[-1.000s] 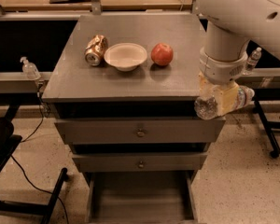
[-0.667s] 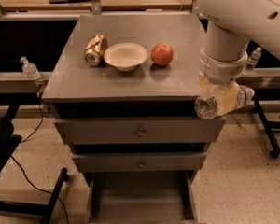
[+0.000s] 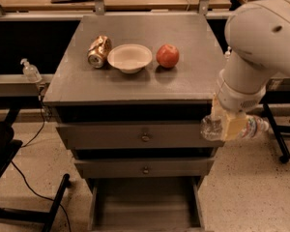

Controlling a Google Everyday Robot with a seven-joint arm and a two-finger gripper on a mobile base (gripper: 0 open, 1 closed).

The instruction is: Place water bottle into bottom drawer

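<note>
Cream gripper [image 3: 231, 126], right of grey cabinet [image 3: 135, 83], jaws pinching clear ribbed plastic water bottle [image 3: 209, 128] sideways. Risk: bottle ends clip side walls entering open grey bottom drawer [image 3: 145, 203].

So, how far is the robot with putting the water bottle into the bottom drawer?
Done: the bottom drawer is open and the water bottle is grasped. In hand: the end effector, shut on the bottle, holds it sideways at the right front corner of the cabinet, level with the top drawer. Left: lower it into the drawer and let go.
</note>
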